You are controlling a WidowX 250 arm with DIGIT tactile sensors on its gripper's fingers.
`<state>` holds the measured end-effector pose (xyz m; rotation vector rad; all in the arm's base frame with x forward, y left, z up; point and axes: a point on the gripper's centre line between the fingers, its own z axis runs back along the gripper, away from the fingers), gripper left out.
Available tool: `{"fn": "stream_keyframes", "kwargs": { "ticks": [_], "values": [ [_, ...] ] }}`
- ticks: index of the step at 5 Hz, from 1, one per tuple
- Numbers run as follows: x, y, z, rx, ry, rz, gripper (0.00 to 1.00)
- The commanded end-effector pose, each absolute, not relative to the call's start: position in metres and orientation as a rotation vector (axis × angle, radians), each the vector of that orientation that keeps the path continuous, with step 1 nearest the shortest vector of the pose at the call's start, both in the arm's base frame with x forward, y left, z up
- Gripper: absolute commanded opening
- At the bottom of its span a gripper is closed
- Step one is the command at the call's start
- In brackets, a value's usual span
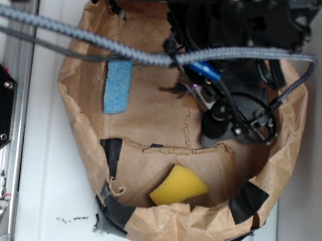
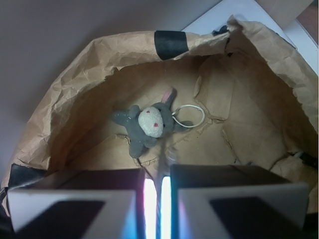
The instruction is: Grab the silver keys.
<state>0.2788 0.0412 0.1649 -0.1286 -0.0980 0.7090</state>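
Where the two fingers of your gripper (image 2: 157,172) nearly meet, the silver keys (image 2: 166,149) poke out as a thin, blurred grey sliver, pinched in the narrow slit between the jaws. In the exterior view the keys (image 1: 177,89) show as a small dark metallic shape at the tip of the gripper (image 1: 194,89), over the brown paper and to the right of the blue sponge (image 1: 117,87). You cannot make out the ring or single keys in either view.

Just beyond the keys in the wrist view lies the grey plush bunny (image 2: 147,124), its white face up, with a thin white loop (image 2: 189,115) at its right side; it is not touching the gripper.

All of this sits inside a crumpled brown paper bag (image 1: 72,114) whose rim is patched with black tape (image 1: 248,202). A yellow sponge (image 1: 179,186) lies near the bag's lower wall, well apart from the gripper. The bag rests on a white counter (image 1: 36,199), and a grey braided cable (image 1: 71,33) crosses above it.
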Motion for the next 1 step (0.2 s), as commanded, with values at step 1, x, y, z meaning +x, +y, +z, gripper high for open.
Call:
{"fn": "stream_keyframes", "kwargs": {
  "ticks": [1],
  "values": [
    [0.2685,0.0515,0.1793,-0.128,-0.209,0.682,0.0]
  ]
}}
